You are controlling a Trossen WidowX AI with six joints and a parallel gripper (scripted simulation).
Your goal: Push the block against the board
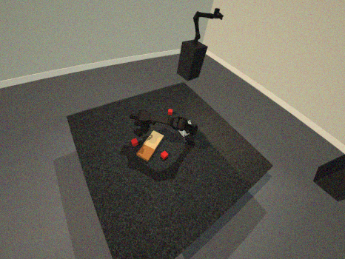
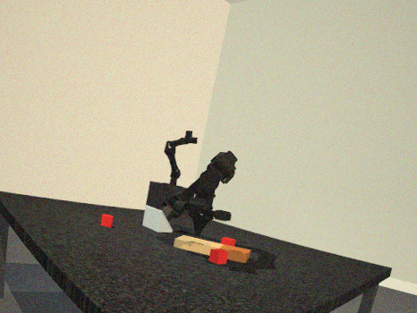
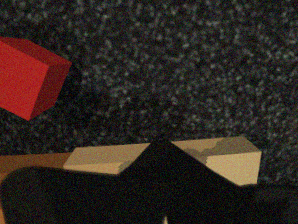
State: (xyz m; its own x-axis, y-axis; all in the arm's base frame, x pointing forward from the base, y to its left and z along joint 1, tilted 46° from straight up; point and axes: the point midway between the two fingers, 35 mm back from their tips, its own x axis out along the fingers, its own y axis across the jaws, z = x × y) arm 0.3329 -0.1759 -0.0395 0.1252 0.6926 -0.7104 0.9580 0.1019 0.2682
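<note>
Near the middle of the top view, the board [image 1: 150, 145] is seen with a red block [image 1: 134, 142] just beside its left side. The gripper [image 1: 140, 127] is clenched on nothing, above the board's far end.

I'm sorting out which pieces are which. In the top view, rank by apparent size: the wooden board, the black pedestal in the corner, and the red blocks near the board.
1. Black pedestal
2. Wooden board
3. Red blocks: left, right, far. They look much alike, so I won't rank them.
</note>
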